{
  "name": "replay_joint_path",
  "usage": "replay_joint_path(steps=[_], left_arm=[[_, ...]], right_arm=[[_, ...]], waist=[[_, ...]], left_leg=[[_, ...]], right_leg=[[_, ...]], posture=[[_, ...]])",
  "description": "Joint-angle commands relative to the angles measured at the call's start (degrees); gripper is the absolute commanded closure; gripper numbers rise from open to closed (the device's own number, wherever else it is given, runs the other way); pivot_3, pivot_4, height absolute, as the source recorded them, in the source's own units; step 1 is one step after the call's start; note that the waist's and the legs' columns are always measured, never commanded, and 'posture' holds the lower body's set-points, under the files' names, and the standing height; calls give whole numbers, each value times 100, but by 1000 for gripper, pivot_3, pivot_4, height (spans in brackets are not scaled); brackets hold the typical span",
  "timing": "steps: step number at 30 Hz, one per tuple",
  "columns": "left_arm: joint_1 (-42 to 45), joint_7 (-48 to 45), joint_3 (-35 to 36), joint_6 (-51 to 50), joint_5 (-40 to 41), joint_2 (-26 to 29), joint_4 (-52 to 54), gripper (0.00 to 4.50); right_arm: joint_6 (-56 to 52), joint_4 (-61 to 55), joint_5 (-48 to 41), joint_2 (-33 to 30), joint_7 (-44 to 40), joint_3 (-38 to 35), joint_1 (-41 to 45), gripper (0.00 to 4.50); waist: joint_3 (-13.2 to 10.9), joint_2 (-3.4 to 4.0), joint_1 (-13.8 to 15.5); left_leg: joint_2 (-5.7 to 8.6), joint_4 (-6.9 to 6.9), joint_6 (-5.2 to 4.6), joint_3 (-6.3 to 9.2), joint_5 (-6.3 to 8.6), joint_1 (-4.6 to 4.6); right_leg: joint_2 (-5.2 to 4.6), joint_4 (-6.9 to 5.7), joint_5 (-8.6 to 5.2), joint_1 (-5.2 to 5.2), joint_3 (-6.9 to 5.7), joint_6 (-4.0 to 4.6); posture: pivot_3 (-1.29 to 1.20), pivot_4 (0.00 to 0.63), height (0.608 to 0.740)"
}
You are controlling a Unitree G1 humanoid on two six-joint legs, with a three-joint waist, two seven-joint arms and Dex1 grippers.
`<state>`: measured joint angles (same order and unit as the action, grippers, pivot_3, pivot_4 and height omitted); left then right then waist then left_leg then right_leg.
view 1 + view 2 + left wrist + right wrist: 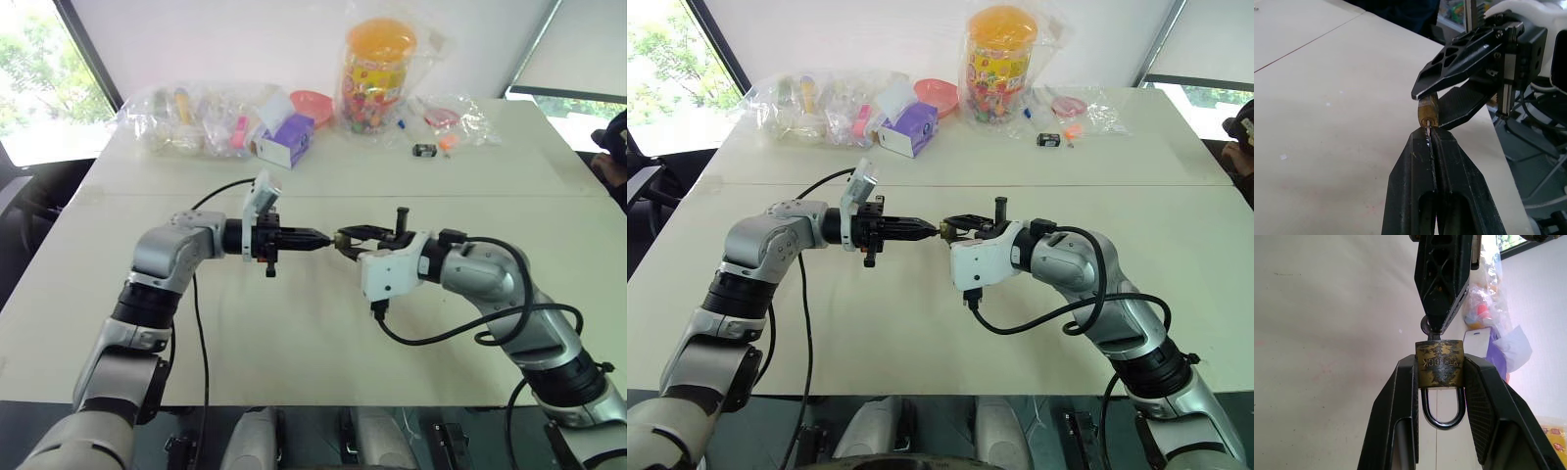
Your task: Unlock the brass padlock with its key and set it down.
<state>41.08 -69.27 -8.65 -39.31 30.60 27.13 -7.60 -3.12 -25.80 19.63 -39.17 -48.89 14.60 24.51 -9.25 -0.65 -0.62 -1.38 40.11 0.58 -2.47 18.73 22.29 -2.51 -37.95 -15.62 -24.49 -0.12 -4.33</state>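
Brass padlock (1440, 363), clamped in right end effector (1440, 377), faces keyhole-first toward left end effector (1431, 139) pinching key (1428, 128).

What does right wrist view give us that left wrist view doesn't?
Right wrist: the brass padlock face-on, its stamped side and its shackle, closed, hanging between the right claw fingers, plus bagged clutter behind. Left wrist: the key blade pinched in the shut left claw, its tip at the padlock's end. Both: padlock clamped in the right claw, above the table.

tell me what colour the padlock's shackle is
Dark silvery metal, below the brass padlock body; clearest in the right wrist view.
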Motion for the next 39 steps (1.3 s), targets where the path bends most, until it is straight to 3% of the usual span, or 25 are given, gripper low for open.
replay_joint_path(steps=[1, 12, 23, 26, 29, 35, 37, 39], left_arm=[[-82, -70, -142, 525, -298, 76, 364, 4437], [-92, 204, -49, 1349, -656, -119, 390, 4437], [-289, -292, -590, 4047, -1846, 29, 361, 4437], [-293, -343, -645, 4290, -1960, 32, 308, 4437], [-304, -308, -545, 3622, -1734, 37, 309, 4437], [-143, -25, -86, 646, -439, 35, 595, 4437], [5, 386, 374, -706, 401, -169, 588, 4437], [10, 588, 705, -1696, 968, -236, 508, 3914]], right_arm=[[-327, -362, -345, 187, -25, -164, 58, 3772], [-898, -538, -705, 266, -151, -135, 132, 3772], [-1381, -622, -1067, 206, -468, -91, -93, 3772], [-1310, -569, -1042, 181, -454, -72, -92, 3772], [-1216, -517, -970, 175, -398, -68, -39, 3772], [-494, -212, -369, -102, -147, 16, 107, 3772], [-311, -122, -277, -146, -93, 35, 126, 3772], [-165, -53, -187, -166, -38, 36, 145, 3772]], waist=[[0, 0, 0], [0, 0, 5], [0, 0, 5], [0, 0, 9], [0, 0, 7], [0, 0, -7], [0, -1, -4], [-1, -1, -7]], left_leg=[[0, 0, 0, 0, 0, 0], [1, 0, -1, 0, 1, 0], [0, 0, -1, -1, 1, 0], [1, 0, -1, -2, 1, 0], [1, 0, -2, -2, 1, 0], [0, 0, -2, 1, 1, 1], [-1, 0, -2, 1, 1, 0], [-1, 1, -2, 5, 1, 1]], right_leg=[[0, 0, 0, 0, 0, 0], [-1, 0, 0, 0, 0, 0], [1, 1, 0, 0, 0, 0], [0, 1, 0, 0, 0, 0], [0, 2, 0, 0, 0, 0], [2, 0, 0, 0, -1, 0], [3, 0, 0, 0, 0, -1], [3, -1, 0, 0, -1, -1]], posture=[[0, 150, 740], [0, 150, 740], [0, 150, 740], [0, 150, 740], [0, 150, 740], [0, 150, 740], [0, 150, 740], [0, 150, 740]])
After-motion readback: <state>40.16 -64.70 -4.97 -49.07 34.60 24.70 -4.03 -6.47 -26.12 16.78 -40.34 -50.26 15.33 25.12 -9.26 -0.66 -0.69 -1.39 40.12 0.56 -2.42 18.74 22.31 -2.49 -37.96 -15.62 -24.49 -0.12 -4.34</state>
